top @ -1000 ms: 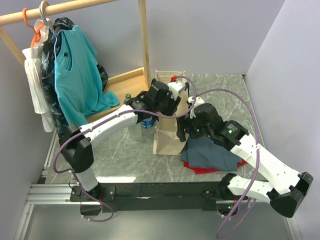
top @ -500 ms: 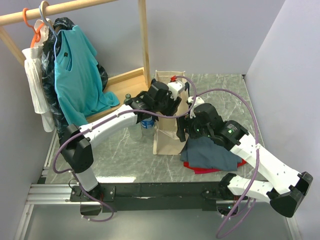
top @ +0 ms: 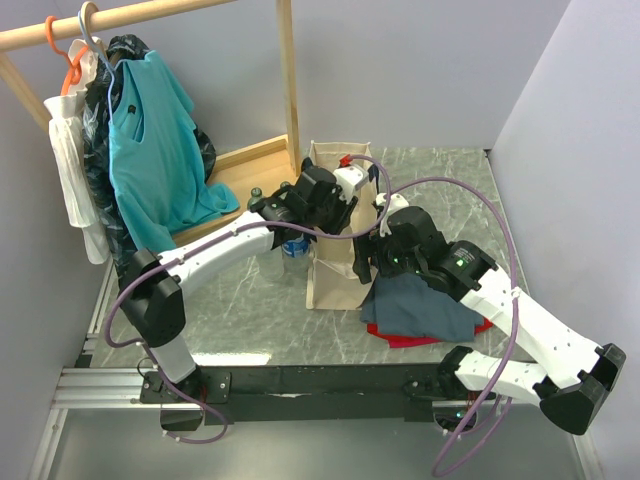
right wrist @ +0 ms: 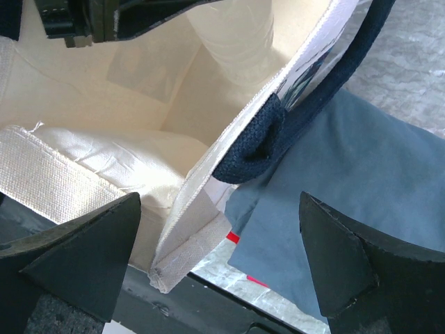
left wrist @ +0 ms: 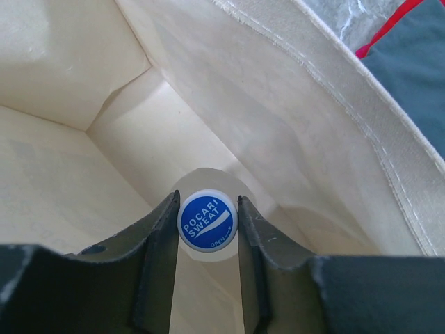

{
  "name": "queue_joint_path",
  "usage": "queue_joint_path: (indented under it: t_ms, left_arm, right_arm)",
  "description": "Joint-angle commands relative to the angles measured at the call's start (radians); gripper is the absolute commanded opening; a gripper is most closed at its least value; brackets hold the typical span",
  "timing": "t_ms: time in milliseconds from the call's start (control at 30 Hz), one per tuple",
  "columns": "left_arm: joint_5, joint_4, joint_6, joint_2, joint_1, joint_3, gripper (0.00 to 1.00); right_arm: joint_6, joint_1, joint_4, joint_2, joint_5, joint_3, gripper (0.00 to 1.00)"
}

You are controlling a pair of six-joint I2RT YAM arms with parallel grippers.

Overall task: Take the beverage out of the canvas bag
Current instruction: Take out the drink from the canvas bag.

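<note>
Beverage bottle (left wrist: 207,221), one, in canvas bag (left wrist: 292,139), clamped by left end effector (left wrist: 207,202); right end effector (right wrist: 219,200) gaping

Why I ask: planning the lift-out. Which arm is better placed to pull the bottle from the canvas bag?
Left. The left gripper is inside the canvas bag, its fingers closed on the blue bottle cap. The right gripper stands wide open astride the bag's rim beside a navy handle, holding nothing.

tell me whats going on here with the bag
The left hand is down inside the bag, its fingers closed on the top of a bottle standing upright in it. The right hand is open, straddling the bag's rim beside a handle. The bottle is not yet lifted out.
</note>
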Motion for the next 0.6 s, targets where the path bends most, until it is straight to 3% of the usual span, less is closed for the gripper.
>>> queue_joint_path:
  t_ms: [0,133,167,567]
  left_arm:
    - [0.002,0.020,0.001,-0.061,-0.002,-0.017,0.33]
    - [-0.025,0.013,-0.002,-0.054,-0.002,-0.013,0.11]
    - [-0.024,0.018,-0.005,-0.054,-0.002,-0.011,0.02]
    - [-0.050,0.035,-0.013,-0.099,-0.002,0.055,0.01]
  right_arm:
    - [-0.019,0.011,-0.010,0.008,0.019,0.016,1.00]
    - [-0.020,0.011,-0.008,0.013,0.021,0.019,1.00]
    - [-0.020,0.011,-0.007,0.013,0.021,0.019,1.00]
    - [-0.006,0.016,0.009,-0.028,0.093,0.032,1.00]
